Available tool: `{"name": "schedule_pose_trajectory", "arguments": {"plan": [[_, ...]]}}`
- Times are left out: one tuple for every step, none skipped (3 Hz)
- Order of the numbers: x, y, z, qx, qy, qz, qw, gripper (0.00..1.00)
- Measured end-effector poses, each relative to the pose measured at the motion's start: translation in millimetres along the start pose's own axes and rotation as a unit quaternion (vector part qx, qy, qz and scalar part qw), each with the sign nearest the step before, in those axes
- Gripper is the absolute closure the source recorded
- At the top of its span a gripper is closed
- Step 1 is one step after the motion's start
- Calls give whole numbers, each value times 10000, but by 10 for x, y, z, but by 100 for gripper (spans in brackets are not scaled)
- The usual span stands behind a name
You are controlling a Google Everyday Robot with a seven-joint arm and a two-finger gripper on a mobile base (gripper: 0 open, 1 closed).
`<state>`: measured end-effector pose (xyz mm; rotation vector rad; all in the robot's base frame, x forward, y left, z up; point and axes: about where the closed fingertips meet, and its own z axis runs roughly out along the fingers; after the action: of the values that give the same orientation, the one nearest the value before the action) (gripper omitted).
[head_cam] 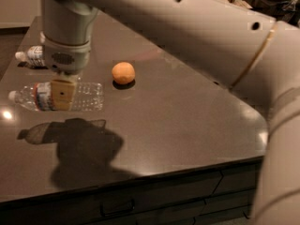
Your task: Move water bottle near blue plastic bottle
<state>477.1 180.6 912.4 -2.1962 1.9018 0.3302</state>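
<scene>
Clear ribbed water bottle (87,96), horizontal, claw (63,93) clasping its middle

Dark glossy countertop (187,125), drawers (117,205) beneath.

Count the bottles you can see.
2: the water bottle at left, held in the pincer, and the blue bottle behind it, partly hidden by the arm. More could be hidden.
</scene>
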Motion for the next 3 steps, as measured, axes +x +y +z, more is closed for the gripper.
{"name": "schedule_pose_trajectory", "arguments": {"plan": [[-265, -339, 104, 267, -56, 456, 9986, 100], [-345, -737, 292, 422, 22, 879, 9952, 100], [-386, -1078, 461, 457, 79, 1274, 9908, 100]]}}
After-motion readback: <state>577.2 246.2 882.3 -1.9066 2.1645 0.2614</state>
